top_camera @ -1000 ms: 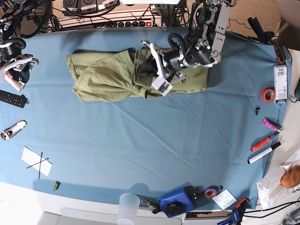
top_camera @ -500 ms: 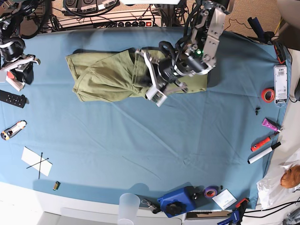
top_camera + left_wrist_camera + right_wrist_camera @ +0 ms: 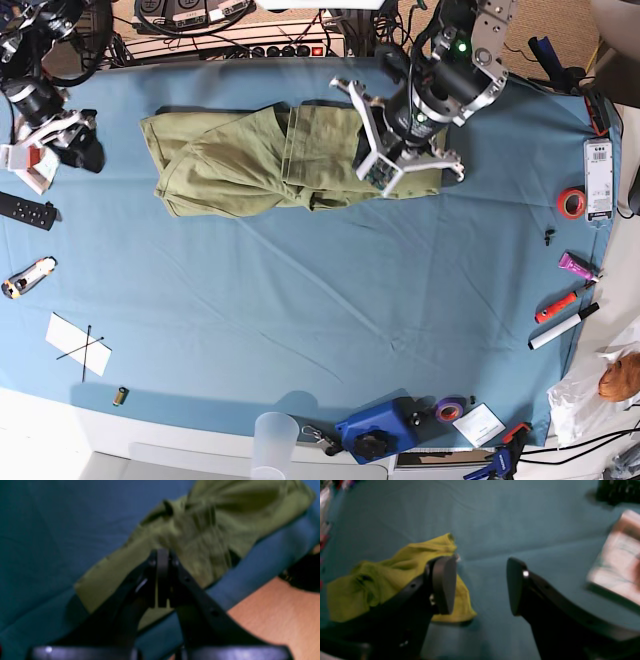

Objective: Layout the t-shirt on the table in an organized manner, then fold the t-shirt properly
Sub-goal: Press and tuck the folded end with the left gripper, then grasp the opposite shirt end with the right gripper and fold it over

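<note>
The olive-green t-shirt [image 3: 250, 160] lies bunched and creased in a wide strip at the back middle of the table [image 3: 300, 300]. My left gripper [image 3: 378, 178] hovers over the shirt's right part. In the left wrist view its fingers [image 3: 162, 555] are pressed together above the t-shirt [image 3: 200, 530], with no cloth caught between them. My right gripper [image 3: 70, 140] is at the table's far left edge, well apart from the shirt. It [image 3: 480, 585] stands wide open and empty over bare blue cloth, with the t-shirt [image 3: 382, 580] off to one side.
A black remote [image 3: 25, 210], a small orange-and-white tool [image 3: 28, 277] and a marked paper [image 3: 78, 345] lie at the left. A red tape roll [image 3: 571, 202] and markers [image 3: 560, 325] sit at the right. A plastic cup [image 3: 275, 440] and a blue tool [image 3: 380, 430] stand at the front edge.
My left gripper, still shut, swung from the shirt's front edge to the right and back. My right gripper opened wider and shifted slightly. The shirt stayed put.
</note>
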